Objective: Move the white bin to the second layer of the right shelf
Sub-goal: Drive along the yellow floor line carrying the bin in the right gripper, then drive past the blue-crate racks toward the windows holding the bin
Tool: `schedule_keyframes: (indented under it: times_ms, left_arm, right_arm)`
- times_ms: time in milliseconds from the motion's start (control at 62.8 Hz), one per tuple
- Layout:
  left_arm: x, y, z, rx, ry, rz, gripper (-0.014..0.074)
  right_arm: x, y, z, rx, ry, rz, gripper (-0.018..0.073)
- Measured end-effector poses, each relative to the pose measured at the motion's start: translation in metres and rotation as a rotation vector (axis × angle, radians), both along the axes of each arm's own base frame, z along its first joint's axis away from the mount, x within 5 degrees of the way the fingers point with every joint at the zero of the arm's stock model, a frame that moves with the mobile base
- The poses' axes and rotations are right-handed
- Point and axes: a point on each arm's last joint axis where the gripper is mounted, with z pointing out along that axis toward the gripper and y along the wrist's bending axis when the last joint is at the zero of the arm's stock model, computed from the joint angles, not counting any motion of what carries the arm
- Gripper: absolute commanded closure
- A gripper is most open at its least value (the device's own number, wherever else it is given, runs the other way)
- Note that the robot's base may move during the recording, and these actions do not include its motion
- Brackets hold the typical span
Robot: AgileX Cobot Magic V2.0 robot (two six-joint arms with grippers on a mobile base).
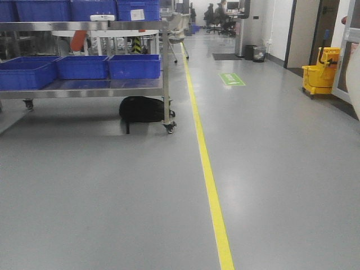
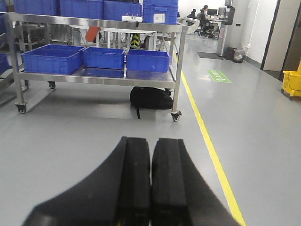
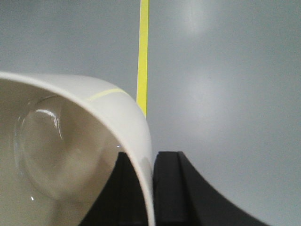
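Note:
The white bin (image 3: 70, 141) fills the lower left of the right wrist view, glossy and cream-white, with its mouth turned toward the camera. My right gripper (image 3: 153, 153) is shut on its wall, one finger inside and one outside, and holds it above the grey floor. In the left wrist view my left gripper (image 2: 151, 140) is shut with nothing in it, its pads pressed together over the floor. The right shelf second layer is out of view. Neither gripper shows clearly in the front view.
A wheeled steel cart (image 1: 166, 84) with blue crates (image 1: 134, 66) stands at the left, with a black bag (image 1: 142, 108) beneath it. A yellow floor line (image 1: 208, 180) runs down the corridor. A yellow mop bucket (image 1: 320, 73) stands at the right wall.

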Motion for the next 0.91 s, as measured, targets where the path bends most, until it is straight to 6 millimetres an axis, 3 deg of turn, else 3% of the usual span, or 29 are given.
schedule_keyframes:
  times_ms: [907]
  left_arm:
    - [0.0000,0.0000,0.0000,0.000,0.000,0.000,0.0512]
  right_arm:
    - [0.0000,0.0000,0.0000,0.000,0.000,0.000,0.0504]
